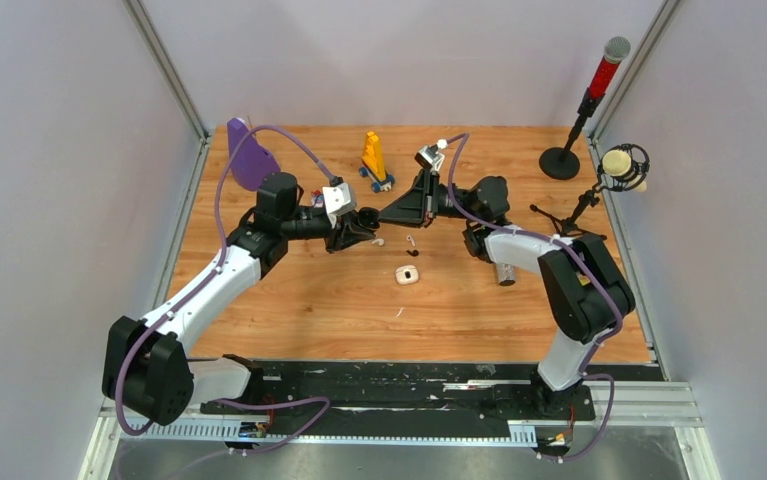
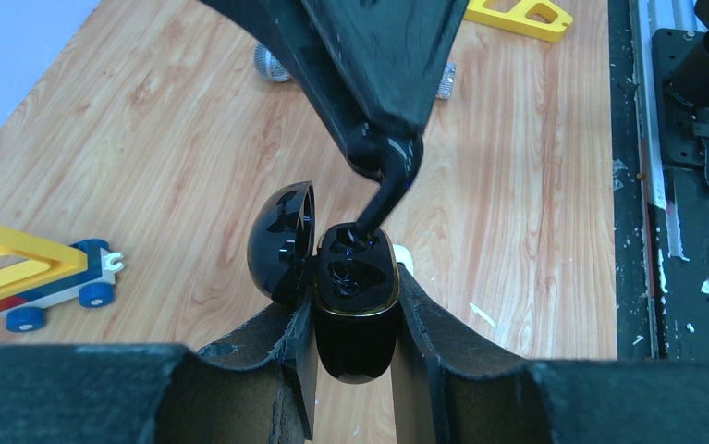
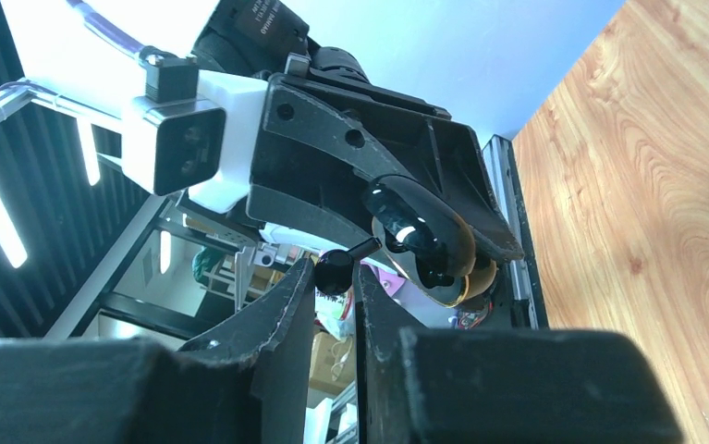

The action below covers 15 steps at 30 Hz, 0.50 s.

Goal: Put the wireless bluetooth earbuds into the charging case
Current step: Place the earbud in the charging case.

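Two grippers meet in mid-air above the table (image 1: 309,300), and your margin is thin. Your left gripper (image 2: 354,319) is clamped on the black case (image 2: 355,277), which stands upright between the fingers with its lid (image 2: 281,240) swung open to the left. Your right gripper (image 3: 334,287) is pinched narrow on a black bud (image 2: 378,208). The bud comes down from above with its lower end at or just inside the far socket; you cannot tell from these views whether it has seated. The near socket looks vacant, though gloss on black makes that uncertain. A white case (image 1: 406,274) lies on the table below, with what is probably a white bud (image 1: 411,241) near it.

Watch for these risks:
- The bud enters at a slant. If you push along that line, it may catch the gold rim and jam instead of dropping home.
- Pressing hard could slide the smooth case down through your left fingers or twist it in the grip.
- If you let go before the bud sits in the socket, it may tip out and fall to the table.
- Your right fingers are close to the lid, and a sideways nudge could knock it shut on the bud
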Available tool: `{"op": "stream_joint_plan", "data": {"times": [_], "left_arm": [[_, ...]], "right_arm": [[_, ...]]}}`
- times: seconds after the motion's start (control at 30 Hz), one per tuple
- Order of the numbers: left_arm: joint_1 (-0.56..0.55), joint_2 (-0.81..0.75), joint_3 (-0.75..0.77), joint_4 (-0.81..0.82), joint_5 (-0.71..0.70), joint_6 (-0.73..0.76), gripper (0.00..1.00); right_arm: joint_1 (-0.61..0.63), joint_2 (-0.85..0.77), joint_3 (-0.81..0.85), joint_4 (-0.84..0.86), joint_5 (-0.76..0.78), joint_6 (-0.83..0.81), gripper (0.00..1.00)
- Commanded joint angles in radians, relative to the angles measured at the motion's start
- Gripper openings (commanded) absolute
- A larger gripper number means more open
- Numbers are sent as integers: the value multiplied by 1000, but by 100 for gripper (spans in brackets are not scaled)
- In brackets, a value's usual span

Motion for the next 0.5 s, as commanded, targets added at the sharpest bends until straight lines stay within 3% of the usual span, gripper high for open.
{"op": "stream_joint_plan", "data": {"times": [0.0,0.47], "left_arm": [[0,-18,26,29,19,5,12],[-3,-23,21,29,38,23,12]], "right_arm": [[24,21,7,83,28,16,13],[35,43,10,68,33,-25,12]]}}
